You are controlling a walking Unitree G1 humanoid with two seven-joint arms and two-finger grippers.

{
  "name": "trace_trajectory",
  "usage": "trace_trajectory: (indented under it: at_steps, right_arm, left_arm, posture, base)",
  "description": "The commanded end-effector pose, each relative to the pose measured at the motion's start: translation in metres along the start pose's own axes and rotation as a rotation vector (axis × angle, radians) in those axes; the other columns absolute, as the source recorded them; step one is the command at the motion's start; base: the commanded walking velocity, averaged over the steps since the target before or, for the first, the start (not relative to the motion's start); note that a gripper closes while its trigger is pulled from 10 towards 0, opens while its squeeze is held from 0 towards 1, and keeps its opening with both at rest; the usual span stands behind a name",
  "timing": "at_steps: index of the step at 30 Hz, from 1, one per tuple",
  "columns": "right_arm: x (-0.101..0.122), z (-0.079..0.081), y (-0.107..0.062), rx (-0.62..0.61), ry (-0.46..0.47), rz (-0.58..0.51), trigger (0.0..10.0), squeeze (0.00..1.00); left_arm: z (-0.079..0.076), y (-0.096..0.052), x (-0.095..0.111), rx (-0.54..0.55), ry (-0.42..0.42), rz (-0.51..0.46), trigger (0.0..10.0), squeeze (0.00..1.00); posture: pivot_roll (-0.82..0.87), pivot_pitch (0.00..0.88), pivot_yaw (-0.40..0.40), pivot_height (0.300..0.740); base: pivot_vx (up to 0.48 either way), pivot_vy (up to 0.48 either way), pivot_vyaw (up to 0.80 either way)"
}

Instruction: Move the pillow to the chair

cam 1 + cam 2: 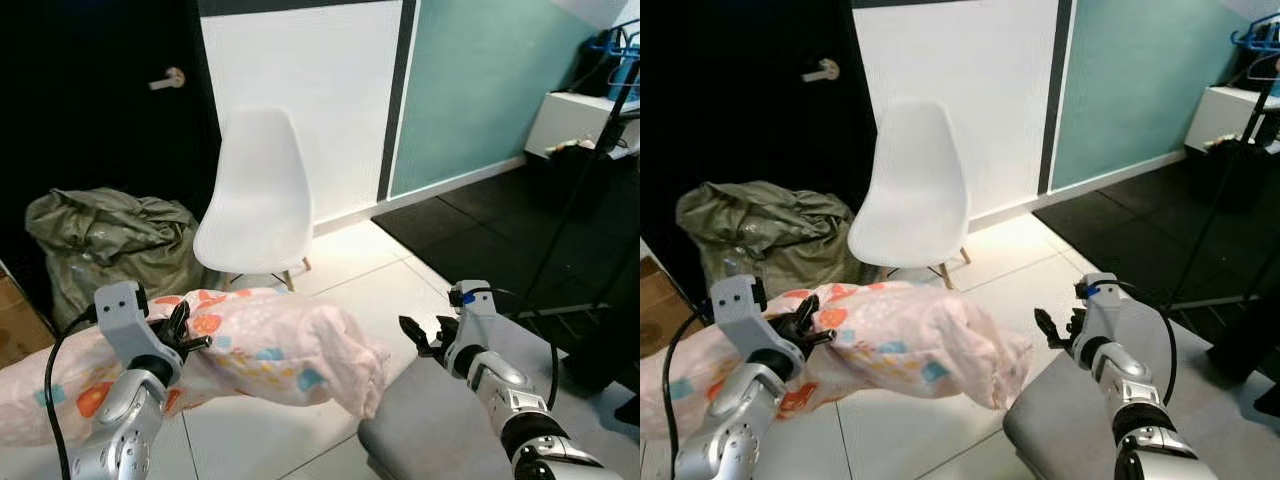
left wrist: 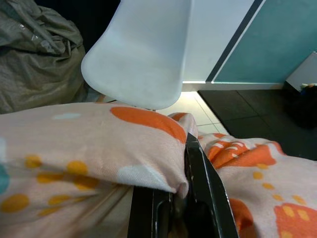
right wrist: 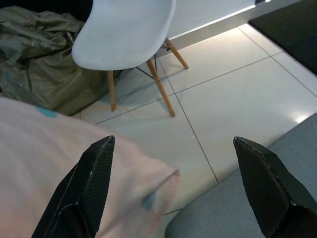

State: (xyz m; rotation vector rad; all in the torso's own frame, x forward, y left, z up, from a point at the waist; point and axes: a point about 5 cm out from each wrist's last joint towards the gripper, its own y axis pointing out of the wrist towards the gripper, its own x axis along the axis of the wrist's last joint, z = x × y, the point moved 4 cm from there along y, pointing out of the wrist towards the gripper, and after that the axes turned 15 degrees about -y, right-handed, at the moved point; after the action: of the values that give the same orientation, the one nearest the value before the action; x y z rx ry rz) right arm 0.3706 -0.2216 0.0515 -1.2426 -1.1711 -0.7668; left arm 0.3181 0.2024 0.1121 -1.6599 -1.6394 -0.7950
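White floor tiles (image 1: 400, 290) are running under it all, with the left gripper (image 1: 178, 335) pinching the pink pillow (image 1: 270, 350) by a fold to carry it hanging low before the white chair (image 1: 255, 200), while the right gripper (image 1: 425, 335) is hovering spread wide and empty, likely ready to support the far end.

i see even indoor light; glare streaks the glossy white tiled floor (image 3: 277, 74); the black doorway (image 1: 90, 150) stays dark; frames sharp, mildly soft edges.
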Motion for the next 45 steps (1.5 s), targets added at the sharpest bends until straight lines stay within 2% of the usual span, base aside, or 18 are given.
trace_trajectory:
  at_steps: [1,9,12,23,32,36,45]
  right_arm:
    - [-0.005,0.0,-0.001,-0.011,0.018,0.008,10.0,0.0]
    - [-0.002,0.007,0.001,0.026,0.009,-0.008,10.0,0.0]
    - [-0.001,0.008,0.001,0.028,-0.016,-0.01,10.0,0.0]
    - [0.001,0.011,0.002,0.05,0.0,-0.02,10.0,0.0]
    - [-0.012,0.002,0.0,-0.039,0.008,0.064,10.0,0.0]
    - [-0.013,-0.003,-0.001,-0.058,-0.016,0.089,10.0,0.0]
    - [-0.007,-0.011,0.0,-0.099,0.018,0.071,10.0,0.0]
  left_arm:
    - [-0.011,0.0,0.017,-0.065,0.038,-0.072,10.0,0.0]
    - [-0.012,0.0,0.015,-0.067,0.051,-0.067,10.0,0.0]
    - [-0.012,0.001,0.014,-0.071,0.052,-0.063,10.0,0.0]
    - [-0.017,-0.001,0.014,-0.084,0.054,-0.063,10.0,0.0]
    - [-0.019,0.0,0.012,-0.097,0.058,-0.05,10.0,0.0]
    - [-0.022,-0.001,0.01,-0.111,0.059,-0.043,10.0,0.0]
    - [-0.033,0.0,0.01,-0.155,0.054,-0.039,10.0,0.0]
  posture:
    - [-0.23,0.004,0.007,0.73]
    - [-0.23,0.006,0.01,0.73]
    - [-0.23,0.012,0.013,0.73]
    - [-0.23,0.024,0.011,0.73]
    - [-0.23,0.032,0.013,0.73]
    - [-0.23,0.033,0.015,0.73]
    - [-0.23,0.029,0.015,0.73]
  base:
    - [0.24,0.0,0.0]
    - [0.438,0.0,0.0]
    - [0.449,0.0,0.8]
    - [0.448,0.0,0.8]
    - [0.45,0.0,-0.05]
    - [0.45,0.0,-0.77]
    - [0.461,0.0,-0.76]
